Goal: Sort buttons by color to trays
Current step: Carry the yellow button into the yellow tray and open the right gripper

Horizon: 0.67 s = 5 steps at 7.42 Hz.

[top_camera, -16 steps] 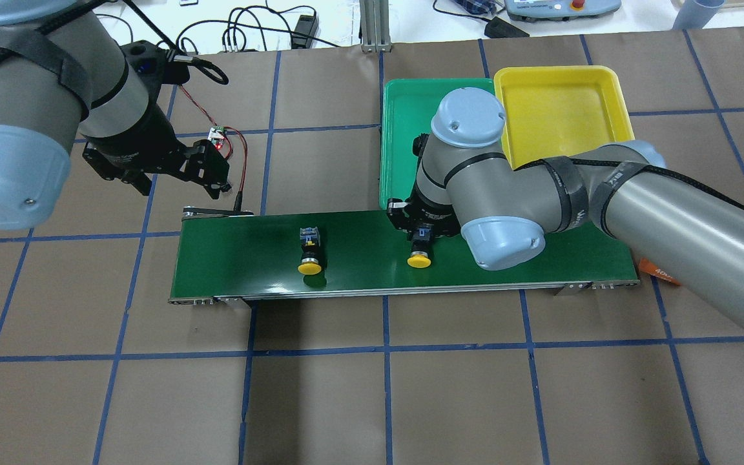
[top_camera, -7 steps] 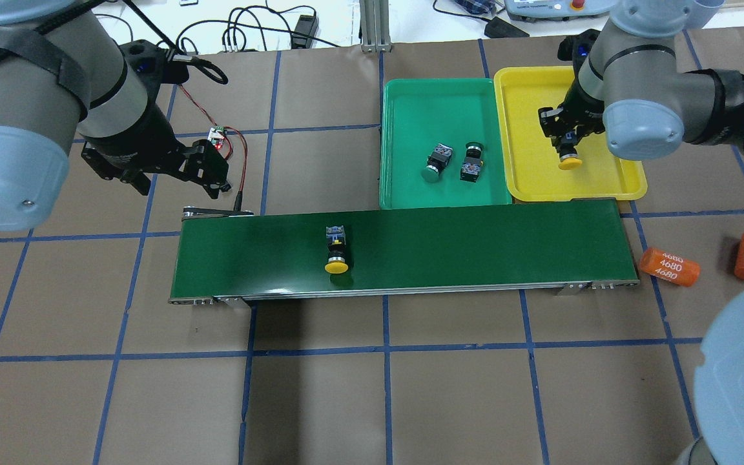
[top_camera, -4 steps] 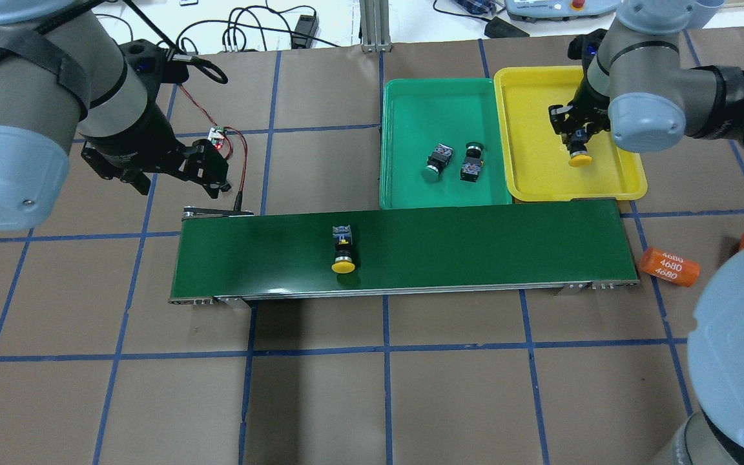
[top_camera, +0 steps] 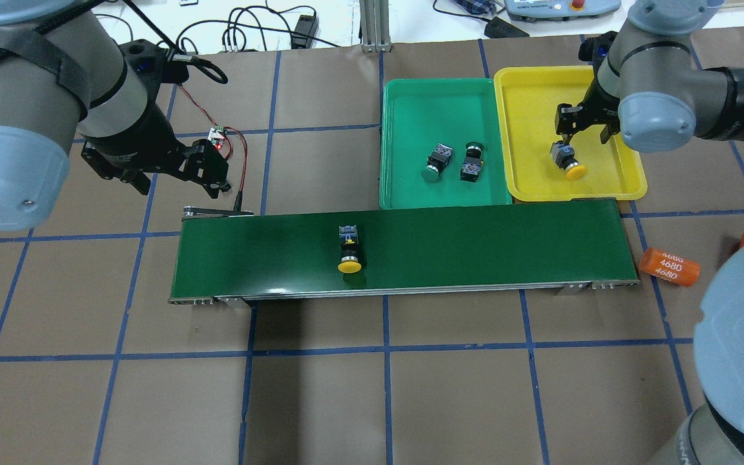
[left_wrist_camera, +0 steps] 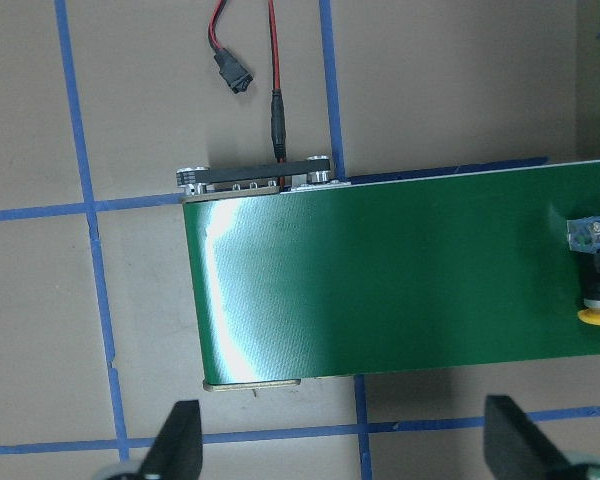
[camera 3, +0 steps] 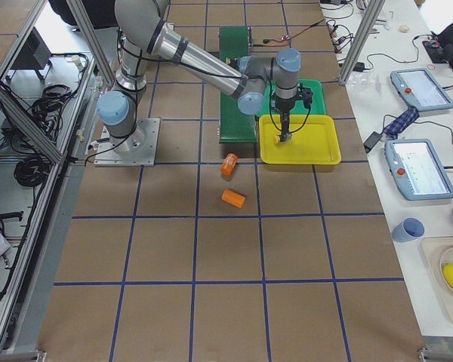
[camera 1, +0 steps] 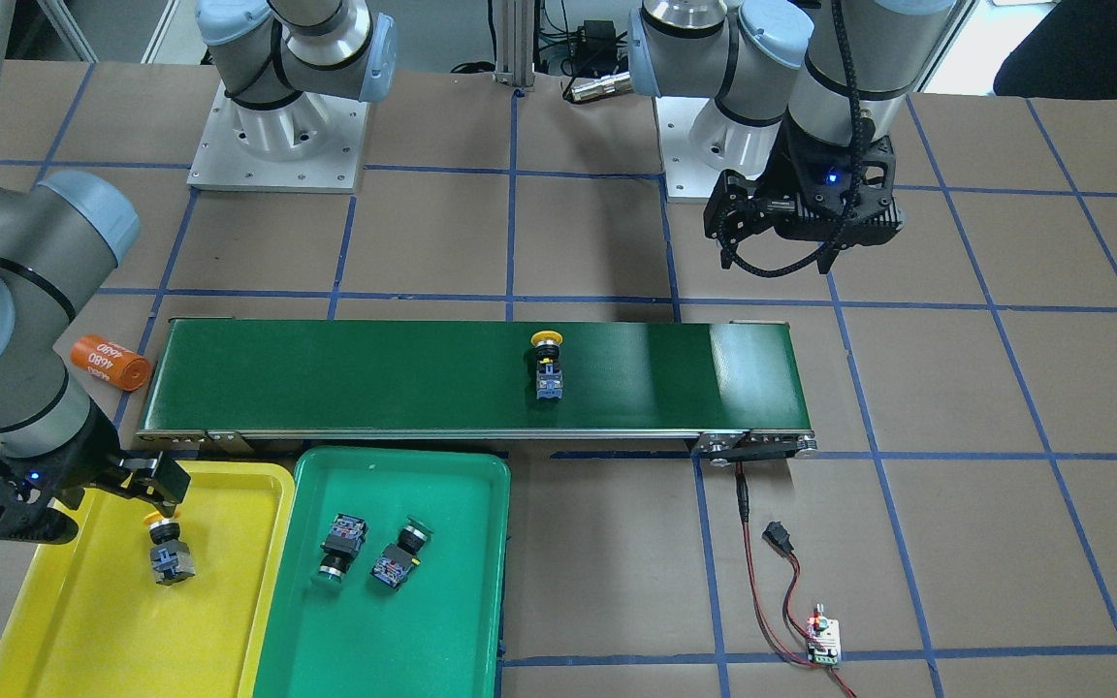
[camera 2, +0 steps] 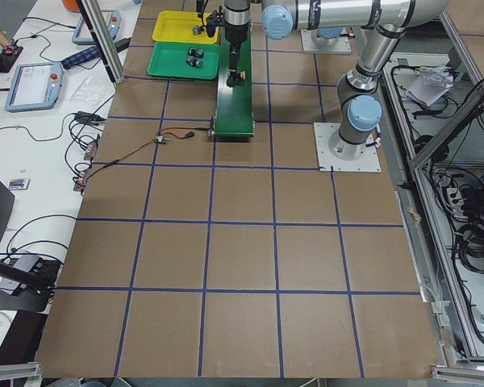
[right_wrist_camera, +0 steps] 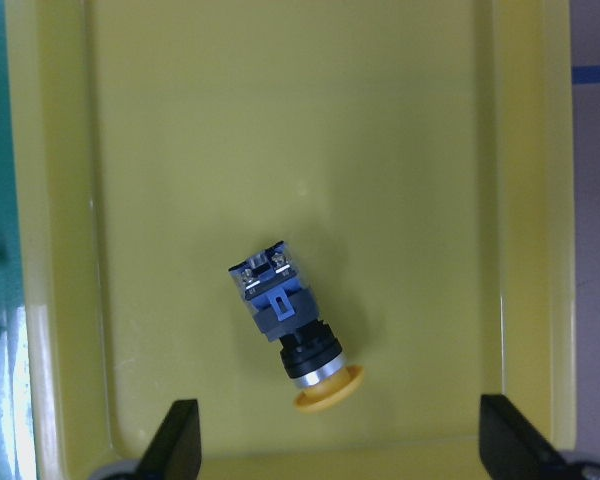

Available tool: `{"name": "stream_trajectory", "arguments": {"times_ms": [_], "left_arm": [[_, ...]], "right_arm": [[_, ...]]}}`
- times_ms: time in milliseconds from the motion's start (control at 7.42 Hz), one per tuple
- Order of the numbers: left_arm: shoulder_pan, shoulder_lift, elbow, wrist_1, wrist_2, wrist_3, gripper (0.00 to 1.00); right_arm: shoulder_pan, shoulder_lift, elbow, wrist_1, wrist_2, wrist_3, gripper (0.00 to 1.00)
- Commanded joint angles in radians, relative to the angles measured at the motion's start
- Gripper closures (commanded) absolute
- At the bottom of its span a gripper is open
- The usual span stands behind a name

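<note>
Both sets of jaws stood spread and empty. Under the right jaws one yellow-capped button lay in the yellow tray; the left jaws hung by the nine-o'clock end of the belt. At that tray's nine o'clock the green tray held two green-capped buttons. Another yellow button lay mid-belt. Blue tape gridded the brown desk.

This is a robot lab. Two big grey robot arms stand bolted to metal plates on a wide table marked with blue tape lines. A green belt sits in the middle. In the right side view, control pads lie on a white bench at 3 o'clock, and black cables bunch at 9 o'clock.
</note>
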State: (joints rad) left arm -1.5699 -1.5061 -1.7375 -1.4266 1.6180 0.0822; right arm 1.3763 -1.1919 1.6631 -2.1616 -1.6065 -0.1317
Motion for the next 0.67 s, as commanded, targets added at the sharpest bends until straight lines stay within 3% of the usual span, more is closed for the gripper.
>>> {"name": "stream_trajectory", "arguments": {"times_ms": [0,270,539], "left_arm": [[-0.001,0.000,-0.001,0.000,-0.001,0.001,0.00],[-0.001,0.000,-0.001,0.000,-0.001,0.001,0.00],[-0.001,0.000,-0.001,0.000,-0.003,0.001,0.00]], "right_arm": [[0.006,-0.186,0.004,0.270,0.010,0.014,0.00],[0.009,-0.334,0.012,0.504,0.014,0.015,0.00],[0.068,-0.370,0.014,0.523,0.014,0.116,0.00]]}}
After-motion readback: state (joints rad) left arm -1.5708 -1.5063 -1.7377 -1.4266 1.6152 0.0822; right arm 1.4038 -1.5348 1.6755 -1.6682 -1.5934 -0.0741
